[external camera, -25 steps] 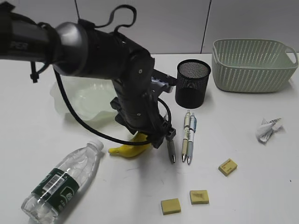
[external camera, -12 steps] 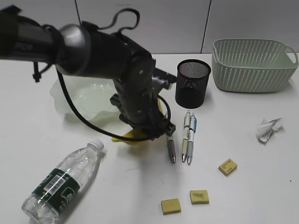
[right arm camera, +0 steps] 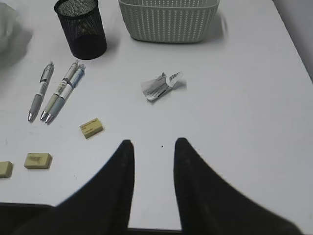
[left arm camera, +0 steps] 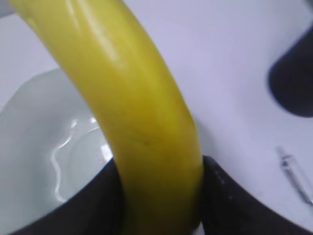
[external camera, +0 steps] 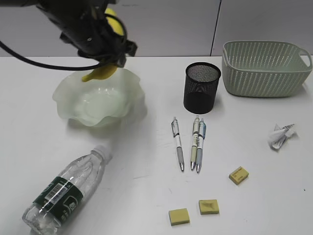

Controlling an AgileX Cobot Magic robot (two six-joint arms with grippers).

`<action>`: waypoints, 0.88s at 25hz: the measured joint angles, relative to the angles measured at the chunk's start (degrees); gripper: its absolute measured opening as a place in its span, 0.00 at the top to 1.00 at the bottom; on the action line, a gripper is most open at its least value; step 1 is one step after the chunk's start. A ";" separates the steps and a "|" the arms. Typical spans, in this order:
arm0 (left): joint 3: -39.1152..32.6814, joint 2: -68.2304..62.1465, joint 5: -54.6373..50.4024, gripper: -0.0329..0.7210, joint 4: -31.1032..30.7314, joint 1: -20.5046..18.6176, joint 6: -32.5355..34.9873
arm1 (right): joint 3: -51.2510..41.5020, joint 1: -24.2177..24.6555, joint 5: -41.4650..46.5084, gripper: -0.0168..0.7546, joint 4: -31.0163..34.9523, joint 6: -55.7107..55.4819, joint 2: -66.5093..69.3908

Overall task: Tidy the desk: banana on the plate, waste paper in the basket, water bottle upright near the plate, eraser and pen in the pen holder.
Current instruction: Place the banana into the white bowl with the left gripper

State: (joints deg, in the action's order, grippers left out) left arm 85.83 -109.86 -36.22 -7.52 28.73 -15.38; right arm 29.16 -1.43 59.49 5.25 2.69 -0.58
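the left gripper has its jaws clenched on the banana, held in the air above the rear rim of the plate. the right gripper hangs over the desk, jaws released and holding nothing.
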 joint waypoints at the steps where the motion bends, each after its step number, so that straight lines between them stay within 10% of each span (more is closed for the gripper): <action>1: -0.10 -1.53 -0.33 0.51 0.86 -1.90 0.37 | 0.00 0.00 0.00 0.67 0.05 0.00 0.00; 11: -0.11 -7.54 -1.67 0.23 7.83 -5.14 7.22 | 0.00 0.00 0.00 0.67 0.11 0.00 0.00; 22: -17.54 21.60 -1.73 0.29 2.82 -5.14 7.48 | 0.00 0.00 0.00 0.67 0.20 0.00 0.00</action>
State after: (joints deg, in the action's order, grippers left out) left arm 68.29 -88.26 -37.95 -4.71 23.59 -7.90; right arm 29.16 -1.43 59.49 5.45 2.69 -0.58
